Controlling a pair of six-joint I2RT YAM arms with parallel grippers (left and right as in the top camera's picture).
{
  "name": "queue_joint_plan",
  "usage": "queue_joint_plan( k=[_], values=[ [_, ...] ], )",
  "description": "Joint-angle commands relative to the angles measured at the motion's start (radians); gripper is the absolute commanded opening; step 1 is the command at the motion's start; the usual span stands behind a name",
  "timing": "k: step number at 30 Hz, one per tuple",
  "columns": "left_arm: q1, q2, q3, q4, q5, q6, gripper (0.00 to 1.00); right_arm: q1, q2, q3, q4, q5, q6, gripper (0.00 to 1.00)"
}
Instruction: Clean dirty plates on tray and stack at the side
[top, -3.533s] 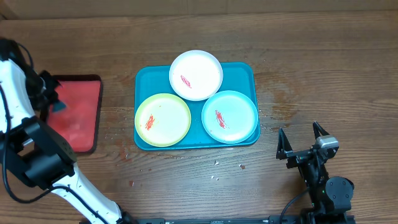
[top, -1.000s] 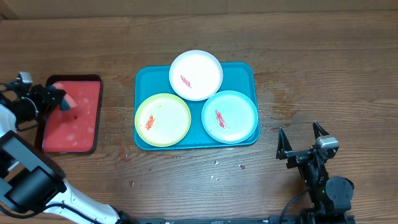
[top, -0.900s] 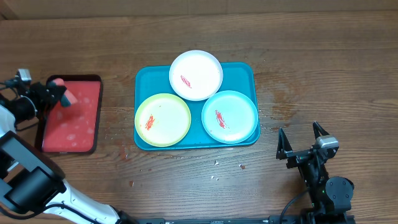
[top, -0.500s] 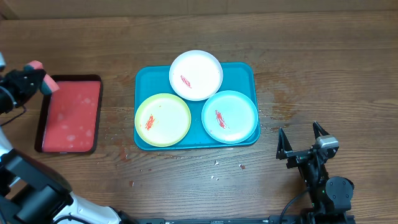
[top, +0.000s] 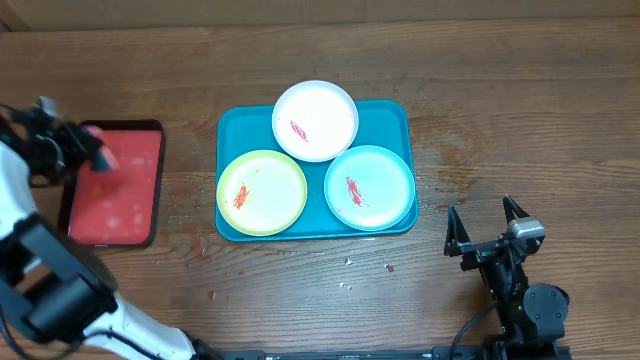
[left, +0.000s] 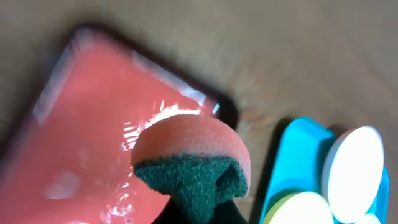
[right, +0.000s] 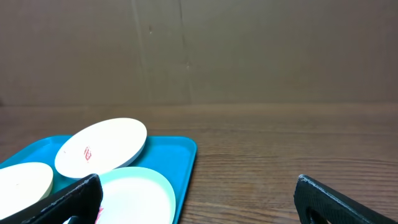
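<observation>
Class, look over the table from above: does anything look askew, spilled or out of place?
The white plate sits askew: it rests tilted on the far rim of the tray and juts out past it. Small specks are scattered on the table in front of the tray.

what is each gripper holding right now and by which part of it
The left gripper pinches a rounded sponge, salmon-pink foam over dark green scouring pad, by its narrow green underside. The right gripper is open and holds nothing.
</observation>
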Motion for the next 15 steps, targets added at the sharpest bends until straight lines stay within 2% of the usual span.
queue_joint_plan(
  k=[1,4,8,10,15],
  values=[
    [-0.019,-0.149,0.049,0.005,-0.047,0.075,0.04,-0.003,-0.011,-0.01,0.004,0.012,0.0,1.0],
    [-0.049,-0.122,-0.018,0.046,-0.158,0.075,0.04,-0.003,-0.011,-0.01,0.004,0.012,0.0,1.0],
    [-0.063,-0.025,-0.136,0.152,-0.199,0.034,0.04,-0.003,-0.011,-0.01,0.004,0.012,0.0,1.0],
    [-0.063,0.01,-0.127,0.135,-0.182,0.01,0.04,-0.003,-0.011,-0.01,0.004,0.012,0.0,1.0],
    [-0.053,-0.055,0.056,-0.027,-0.134,-0.034,0.04,-0.003,-0.011,-0.01,0.004,0.012,0.0,1.0]
  ],
)
